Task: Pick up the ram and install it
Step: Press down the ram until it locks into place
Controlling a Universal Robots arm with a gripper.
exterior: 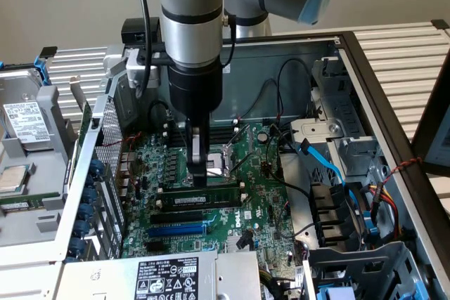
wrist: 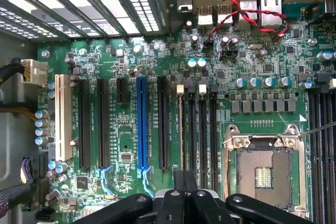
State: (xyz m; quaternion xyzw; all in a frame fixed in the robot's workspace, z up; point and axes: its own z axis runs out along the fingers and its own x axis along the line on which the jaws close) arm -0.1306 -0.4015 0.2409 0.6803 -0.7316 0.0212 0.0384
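Closest to the wrist cam is the arm's black tool (wrist: 185, 181), with its fingers pressed together, so it's closed. In the exterior view the tool (exterior: 200, 178) hangs straight down over the ram (exterior: 211, 197). That's a long thin green circuit-board stick with a white label strip and dark chips along its side. It stands on edge in a black slot on the green motherboard (exterior: 261, 205), just beside the silver CPU socket (exterior: 222, 157). The fingertips are at or just above the stick's top edge roughly mid-length. They're not pinching it, but I can't tell if they're sitting on it or not, because the tips cover that spot. The wrist cam looks square onto the board, so the stick is edge-on there and really hard to pick out among the black memory slots (wrist: 202, 129). That view is good for the long blue expansion slot (wrist: 142, 124), the open socket (wrist: 262, 169) and a twisted red-and-black wire (wrist: 247, 9). The exterior view gives you the open grey metal computer case (exterior: 316, 50) and a light blue flat cable (exterior: 323, 163).
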